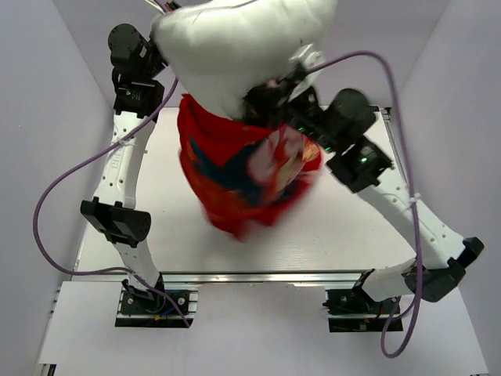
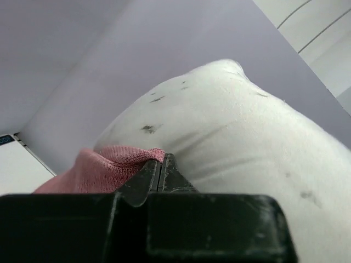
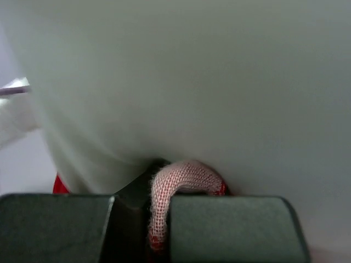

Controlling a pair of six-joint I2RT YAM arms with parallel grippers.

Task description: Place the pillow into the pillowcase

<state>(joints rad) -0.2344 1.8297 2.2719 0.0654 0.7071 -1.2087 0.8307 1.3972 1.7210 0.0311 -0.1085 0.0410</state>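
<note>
The white pillow is held up high at the back, its lower part inside the red-orange pillowcase, which hangs above the table. My left gripper is shut on the pillowcase's left edge; the left wrist view shows faded pink fabric pinched at the closed jaws against the pillow. My right gripper is shut on the right edge; the right wrist view shows a pink fold clamped between the fingers, with the pillow filling the view.
The white table lies below the hanging pillowcase. Purple cables loop beside each arm. Grey walls close in on the left, right and back.
</note>
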